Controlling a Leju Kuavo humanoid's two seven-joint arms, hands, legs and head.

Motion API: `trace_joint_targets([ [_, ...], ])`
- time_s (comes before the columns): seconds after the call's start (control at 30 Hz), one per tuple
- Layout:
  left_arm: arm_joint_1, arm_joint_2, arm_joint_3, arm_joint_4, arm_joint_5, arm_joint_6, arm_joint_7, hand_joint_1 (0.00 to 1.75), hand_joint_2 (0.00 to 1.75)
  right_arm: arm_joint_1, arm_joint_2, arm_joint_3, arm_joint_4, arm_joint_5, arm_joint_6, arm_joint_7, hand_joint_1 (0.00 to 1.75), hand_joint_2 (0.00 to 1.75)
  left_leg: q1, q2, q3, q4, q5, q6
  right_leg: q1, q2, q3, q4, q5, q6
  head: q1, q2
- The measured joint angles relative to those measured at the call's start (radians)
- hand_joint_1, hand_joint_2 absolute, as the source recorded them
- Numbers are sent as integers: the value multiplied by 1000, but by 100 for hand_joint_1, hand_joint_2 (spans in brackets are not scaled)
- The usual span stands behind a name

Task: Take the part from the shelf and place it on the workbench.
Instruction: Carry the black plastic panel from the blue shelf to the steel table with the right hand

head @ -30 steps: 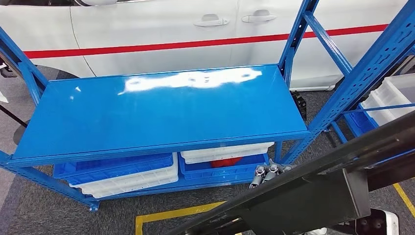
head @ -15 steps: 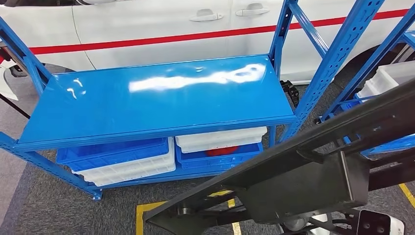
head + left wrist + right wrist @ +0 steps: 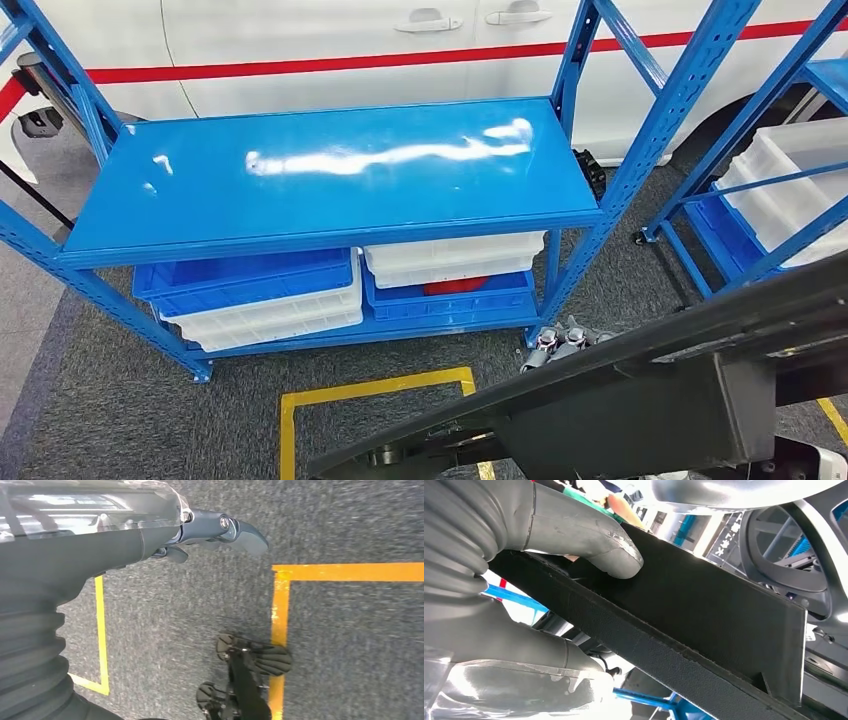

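A long black angled part (image 3: 640,400) crosses the bottom right of the head view, slanting up to the right. My right hand (image 3: 558,343) grips it, with fingers showing over its upper edge. In the right wrist view the thumb (image 3: 589,540) presses on the part (image 3: 704,615) and the rest of the hand (image 3: 524,645) wraps beneath it. The blue flat-topped bench (image 3: 330,190) stands ahead with nothing on its top. My left hand (image 3: 210,530) hangs over the grey floor, holding nothing, with its fingers apart.
Blue and white bins (image 3: 260,295) sit on the bench's lower level, one with a red item (image 3: 455,287). A second blue rack with white bins (image 3: 790,185) stands at the right. A white car (image 3: 330,40) is behind. Yellow tape (image 3: 375,388) marks the floor.
The whole view has shifted, so the camera has moved. The black part now sits lower in the picture, and my right hand's fingers show over its edge again.
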Motion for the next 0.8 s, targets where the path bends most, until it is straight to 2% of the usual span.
trace_joint_targets([
  [0.03, 0, -1, 0, 0, 0, 0, 0, 0, 175, -2, -5, -1, 2, -2, 2, 0, 175, 175, 0, 0, -14, 7, 6, -3, -2, 0, 46, -57, 27, 0, 0, 0],
  [0.1, 0, -3, 2, 0, 0, 2, 0, 0, 175, -4, -14, -2, 6, -8, 9, 0, 175, 175, -1, -1, -36, 22, 16, -13, 0, 1, 142, -195, 35, -6, 0, 0],
  [0.13, 0, -3, 3, 1, -1, 4, 1, 0, 175, -3, -19, -3, 8, -12, 15, -1, 175, 175, -2, -1, -42, 28, 21, -18, 2, 2, 168, -240, 28, -11, 0, 0],
  [0.17, 0, -4, 5, 1, -2, 7, 2, 0, 175, -1, -23, -6, 9, -15, 23, -1, 175, 175, -3, -2, -46, 31, 27, -24, 5, 2, 177, -261, 21, -18, -1, 0],
  [0.23, 2, -5, 9, 2, -3, 12, 4, 0, 175, 5, -29, -13, 13, -18, 43, -1, 175, 175, -1, -3, -52, 33, 34, -37, 5, 2, 166, -265, 33, -34, -1, 0],
  [0.27, 4, -6, 11, 2, -3, 15, 5, 0, 175, 8, -30, -17, 14, -19, 58, -1, 175, 175, 1, -3, -60, 45, 19, -43, 4, 0, 158, -266, 41, -44, -1, 0],
  [0.3, 6, -8, 13, 2, -4, 18, 7, 0, 175, 13, -30, -23, 15, -20, 77, -1, 175, 175, 3, -4, -74, 74, -12, -48, 2, -1, 149, -268, 50, -51, -1, 0],
  [0.33, 6, -9, 15, 2, -7, 20, 8, 0, 175, 19, -30, -31, 16, -21, 100, -1, 175, 175, 4, -4, -92, 123, -57, -52, 2, -2, 138, -269, 59, -57, -1, 0],
  [0.37, 7, -10, 17, 2, -10, 22, 11, 0, 175, 27, -29, -39, 16, -21, 121, -1, 175, 175, 5, -4, -114, 187, -103, -55, 3, -2, 126, -269, 67, -59, -1, 0],
  [0.4, 8, -11, 18, 2, -13, 24, 15, 0, 175, 35, -26, -48, 17, -20, 140, -1, 175, 175, 5, -4, -131, 253, -137, -58, 4, -3, 115, -268, 75, -60, -1, 0],
  [0.43, 8, -12, 19, 2, -16, 27, 20, 0, 175, 44, -22, -58, 17, -20, 156, -1, 175, 175, 5, -4, -138, 301, -150, -60, 5, -3, 104, -267, 83, -60, -1, 0],
  [0.47, 8, -13, 20, 2, -17, 30, 27, 0, 175, 52, -17, -65, 18, -19, 169, -1, 175, 175, 5, -4, -131, 319, -142, -59, 6, -4, 94, -266, 91, -59, -1, 0],
  [0.5, 8, -14, 22, 2, -18, 33, 34, 0, 175, 60, -9, -71, 18, -18, 180, -1, 175, 175, 5, -4, -103, 297, -120, -57, 7, -3, 86, -266, 97, -58, -1, 0],
  [0.53, 8, -14, 23, 2, -17, 37, 40, 0, 175, 66, -1, -76, 18, -16, 191, -1, 175, 175, 5, -4, -55, 237, -94, -52, 9, -3, 80, -265, 103, -56, -1, 0],
  [0.57, 7, -14, 24, 2, -16, 41, 44, 0, 175, 70, 8, -80, 18, -15, 199, -1, 175, 175, 3, -4, 0, 158, -81, -45, 10, -3, 76, -265, 108, -54, -1, 0],
  [0.6, 6, -15, 25, 2, -13, 44, 47, 0, 175, 72, 17, -84, 18, -15, 206, -1, 175, 175, 1, -5, 50, 84, -76, -39, 11, -2, 74, -264, 112, -50, -1, 0],
  [0.63, 4, -15, 27, 2, -9, 46, 49, 0, 175, 73, 26, -88, 18, -16, 212, -1, 175, 175, -2, -5, 82, 32, -79, -33, 12, -3, 73, -263, 116, -45, -1, 0],
  [0.67, 2, -16, 29, 2, -6, 49, 52, 0, 175, 76, 33, -92, 18, -17, 217, -1, 175, 175, -5, -5, 96, 6, -85, -30, 12, -3, 72, -263, 120, -40, -1, 0],
  [0.73, 3, -19, 35, 2, -1, 53, 55, 0, 175, 85, 49, -99, 17, -19, 229, -1, 175, 175, -4, -4, 95, -6, -80, -21, 11, -3, 72, -262, 125, -27, -1, 0],
  [0.77, 3, -22, 38, 2, 1, 54, 56, 0, 175, 91, 57, -102, 17, -18, 234, -1, 175, 175, -2, -3, 94, -10, -74, -15, 10, -2, 68, -254, 118, -22, -1, 0],
  [0.8, 4, -25, 42, 2, 2, 53, 57, 0, 175, 98, 66, -105, 16, -14, 237, -1, 175, 175, 0, -1, 92, -15, -66, -8, 10, -1, 56, -229, 98, -17, -1, 0],
])
